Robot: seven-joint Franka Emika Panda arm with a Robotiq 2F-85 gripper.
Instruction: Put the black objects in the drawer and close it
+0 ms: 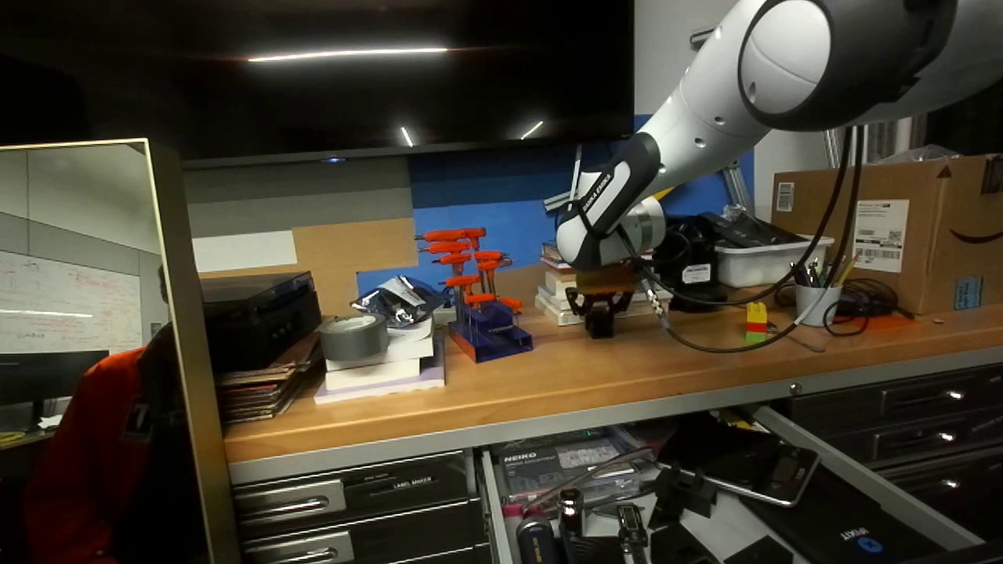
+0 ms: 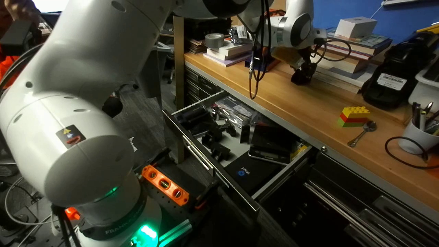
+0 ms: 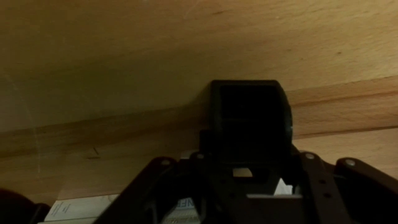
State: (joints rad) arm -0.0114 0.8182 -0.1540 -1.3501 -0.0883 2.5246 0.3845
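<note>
Over the benchtop point(image 1: 533, 392), the part-closed pincer point(image 1: 601, 311) grips a black object point(image 3: 250, 115).

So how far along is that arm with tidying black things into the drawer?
So far: the drawer stands open, with black pieces inside, though I can't tell whether any belong to this job. In hand: the tool appears closed on a black block over the wooden bench; whether it's lifted clear is unclear. Left: that block must go into the drawer, which then needs closing.

Black block point(image 3: 248, 121) partly hidden, carton point(image 1: 921, 235) cropped
</note>
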